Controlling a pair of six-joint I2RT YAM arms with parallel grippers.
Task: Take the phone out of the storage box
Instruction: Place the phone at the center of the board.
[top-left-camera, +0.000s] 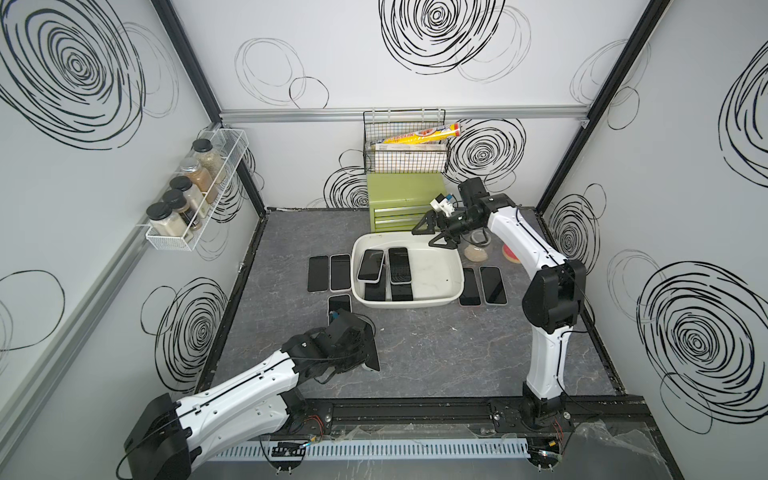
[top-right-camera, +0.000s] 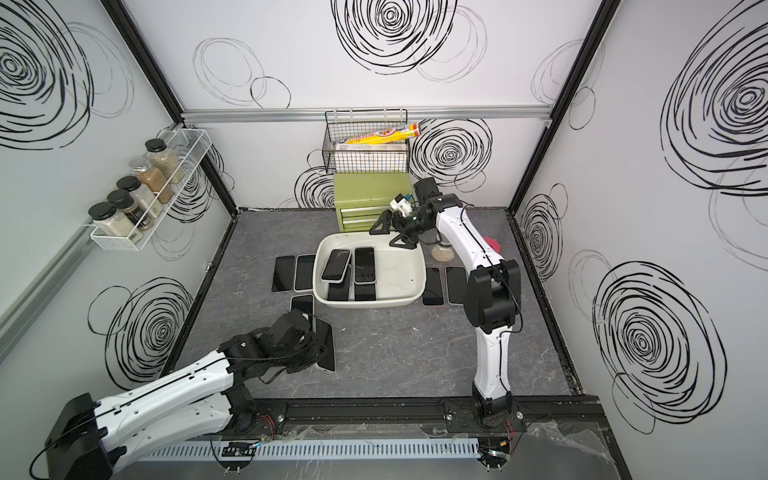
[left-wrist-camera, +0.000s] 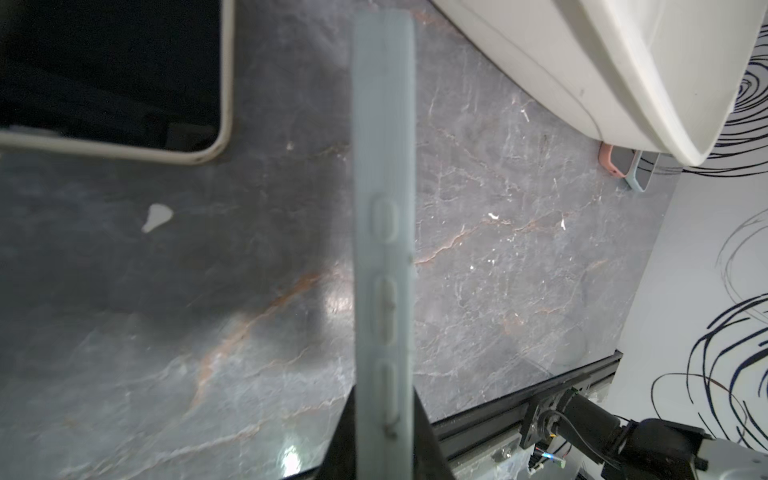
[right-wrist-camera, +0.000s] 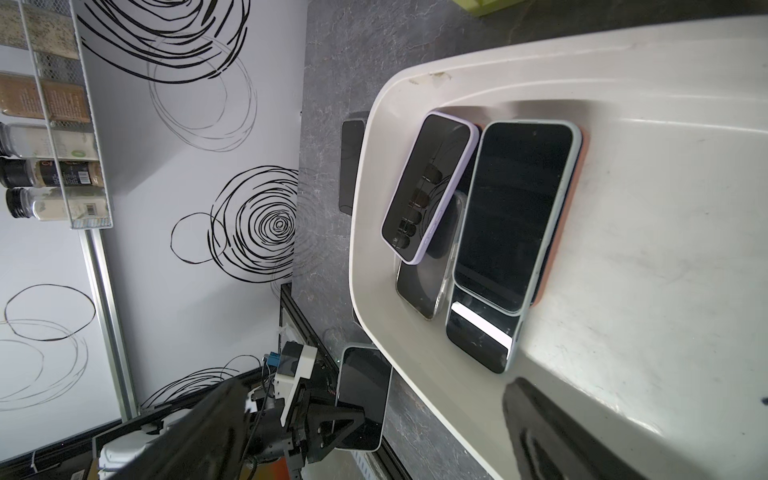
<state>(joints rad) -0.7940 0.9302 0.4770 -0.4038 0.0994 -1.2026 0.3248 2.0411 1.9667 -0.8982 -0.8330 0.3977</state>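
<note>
- A grey marbled table (top-left-camera: 415, 357) is sitting inside white walls (top-left-camera: 353, 62) that are scribbled with black circles.
- The storage box (top-left-camera: 419, 300) is resting on the middle of the table, toward the back edge, and is showing in both top views (top-right-camera: 374, 302).
- At least five phones are lying in its left half. A lilac-cased phone (top-left-camera: 370, 264) is tilting across a lower one, and a dark phone (top-left-camera: 399, 266) is lying flat on another.
- The left claw (left-wrist-camera: 384, 432) is pinching a blue-grey phone (left-wrist-camera: 382, 249) between narrow jaws.
- It is holding that phone on edge outside the box, off the box's front left corner and toward the table's front edge. Whether the phone is touching the table I cannot tell.
- The right claw (top-left-camera: 430, 235) is hanging with its jaws spread wide over the box's back right corner, gripping nothing.
- Five loose phones are lying flat on the table. Two are side by side left of the box (top-left-camera: 318, 273), one is by its front left corner (top-left-camera: 340, 303), and two are right of it (top-left-camera: 493, 285).
- A green drawer chest (top-left-camera: 395, 199) is standing at the back edge behind the box.
- A wire basket (top-left-camera: 405, 162) is hanging on the wall above the chest.
- A rack of spice jars (top-left-camera: 187, 199) is hanging on the left wall.
</note>
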